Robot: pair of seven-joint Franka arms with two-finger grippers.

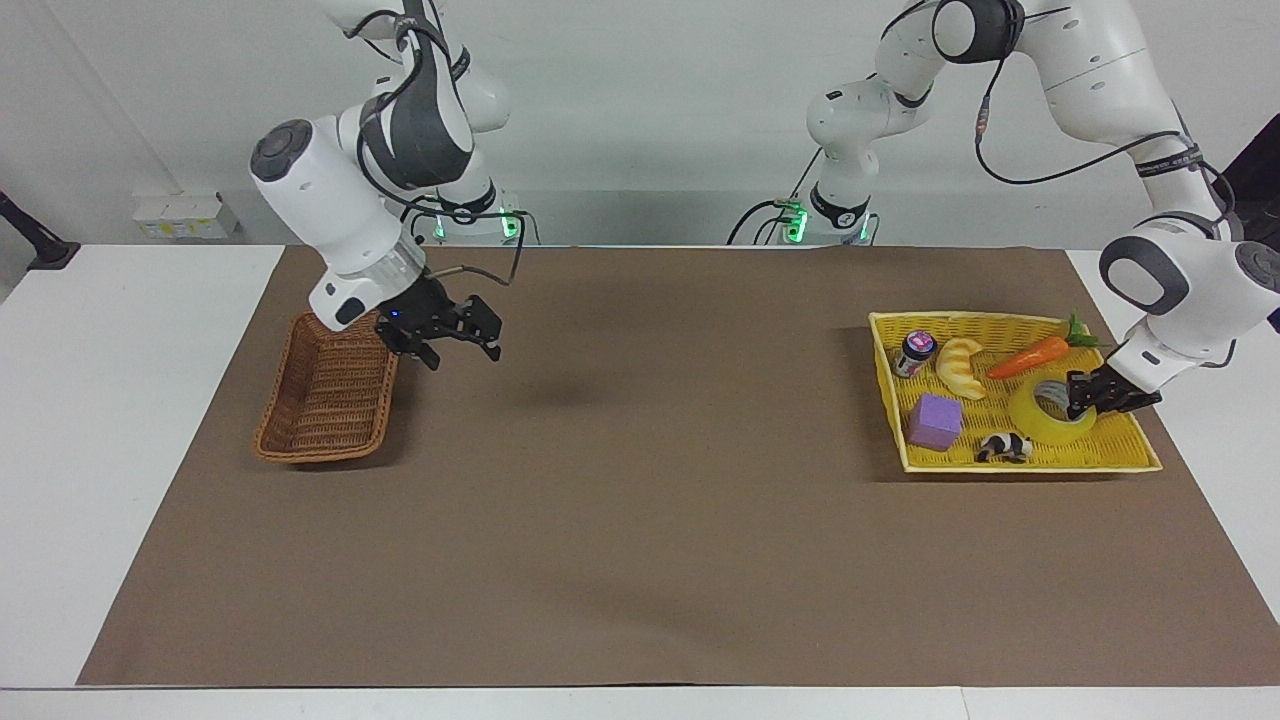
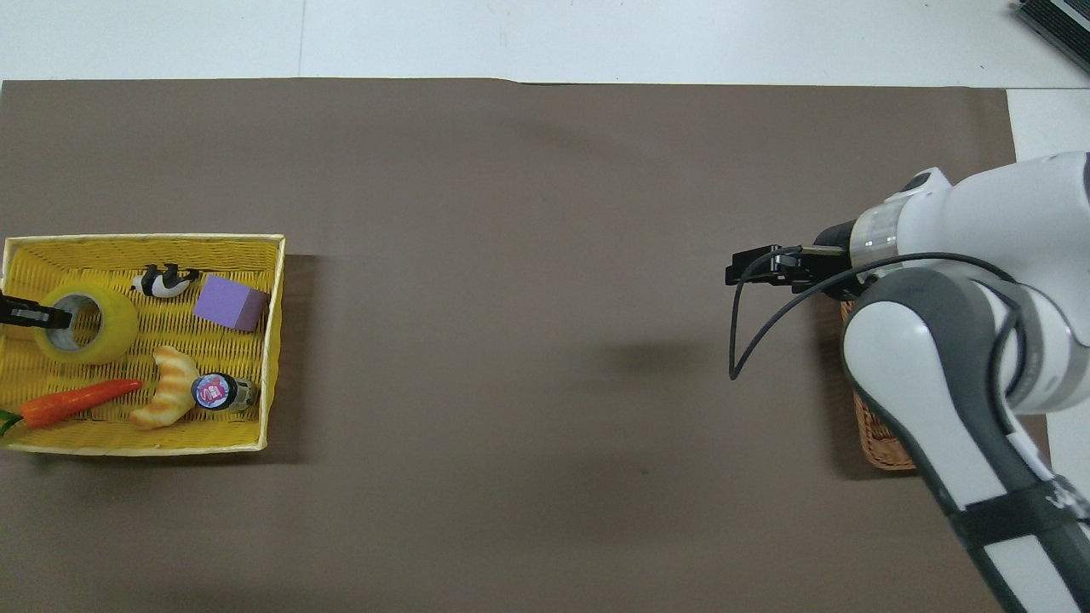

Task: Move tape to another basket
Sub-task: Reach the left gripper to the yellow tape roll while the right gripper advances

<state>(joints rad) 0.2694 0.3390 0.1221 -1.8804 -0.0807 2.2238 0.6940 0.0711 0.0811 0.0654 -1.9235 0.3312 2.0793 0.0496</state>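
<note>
— In the facing view, where's the tape [image 1: 1040,418]?

— In the yellow tray [image 1: 1030,460], lying flat with its hole up, at the left arm's end of the table. The left gripper [image 1: 1085,398] is down on it, at about three o'clock on the roll. Its fingers are pinched narrow on the roll's wall, with one seemingly inside the core.

— And where does it need to go?

— To the basket [image 1: 325,400], which sits at nine o'clock from the tape, well apart from it, at the right arm's end. Its long axis runs roughly twelve to six. I'd say the left arm is the nearer one by a long way, so the lift is its job. After that comes a long carry toward nine, or perhaps a handover.

— What about the right gripper [image 1: 462,340]?

— It's spread wide and holding nothing. It hangs over the brown mat [image 1: 650,500], just beside the basket, at about three o'clock from the basket's rim.

— Does the overhead view agree?

— Yes, with the directions turned round. The tape [image 2: 106,328] is in the tray [image 2: 145,243], and the left gripper [image 2: 43,317] comes in from nine o'clock, clamped on the roll's rim. The basket [image 2: 881,447] lies at three o'clock from the tape and is mostly hidden under the right arm. The right gripper [image 2: 749,271] points toward nine, over bare mat.
</note>
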